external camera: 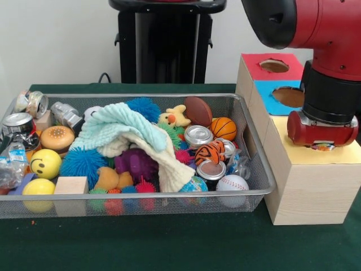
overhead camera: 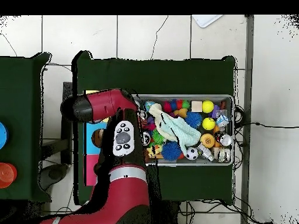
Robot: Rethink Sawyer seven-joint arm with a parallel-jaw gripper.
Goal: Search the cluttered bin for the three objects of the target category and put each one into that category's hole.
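Front view: the arm's red wrist sits low over the yellow top of the wooden sorting box (external camera: 307, 189), which stands just beside the wire-mesh bin (external camera: 256, 164). The gripper (external camera: 322, 146) is pressed down at the yellow section's hole, and a small orange-patterned thing (external camera: 323, 147) shows beneath it; whether the fingers clasp it or have let go I cannot tell. My reading is that one drop into the yellow hole is under way or just finished.

The box's red hole (external camera: 274, 65) and blue hole (external camera: 289, 96), farther back, look empty. Which category is the target, and how many are delivered, the pictures do not show. Inside the bin remain many candidates: a basketball (external camera: 224, 128), football (external camera: 198, 110), baseball (external camera: 232, 183), tiger-striped ball (external camera: 210, 152), tin cans, spiky balls, and a mint-and-cream cloth (external camera: 127, 135) that may hide more.
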